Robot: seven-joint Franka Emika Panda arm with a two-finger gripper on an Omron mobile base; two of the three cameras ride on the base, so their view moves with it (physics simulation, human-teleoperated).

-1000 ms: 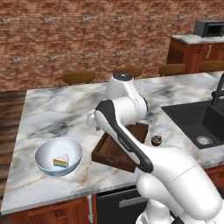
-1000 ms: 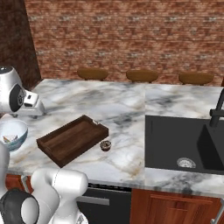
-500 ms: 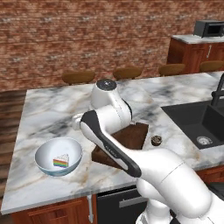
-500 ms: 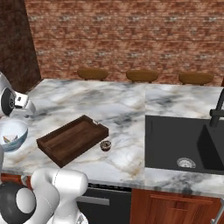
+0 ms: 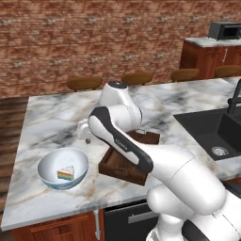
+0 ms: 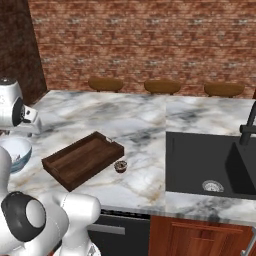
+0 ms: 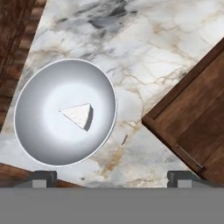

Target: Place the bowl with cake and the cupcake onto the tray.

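The bowl with cake [image 7: 65,111] sits on the marble counter, white inside, with the white-topped wedge [image 7: 78,115] near its middle. From the side, the bowl [image 5: 62,168] is pale blue outside and the wedge [image 5: 65,173] shows rainbow layers. My gripper [image 7: 113,178] hangs open above the counter between the bowl and the tray [image 7: 197,118], holding nothing. Its hand [image 5: 84,132] is above and just behind the bowl. The dark wooden tray [image 6: 82,159] lies right of the bowl [image 6: 12,152]. The small cupcake [image 6: 120,166] stands on the counter beside the tray's right end.
A black sink [image 6: 210,162] with a dark faucet [image 6: 247,130] is set into the counter at the right. Brown bar stools [image 6: 162,86] stand behind the counter. The counter's front edge [image 5: 56,207] runs close to the bowl.
The arm has swung left, from over the tray toward the bowl. The bowl, tray and cupcake have not moved.
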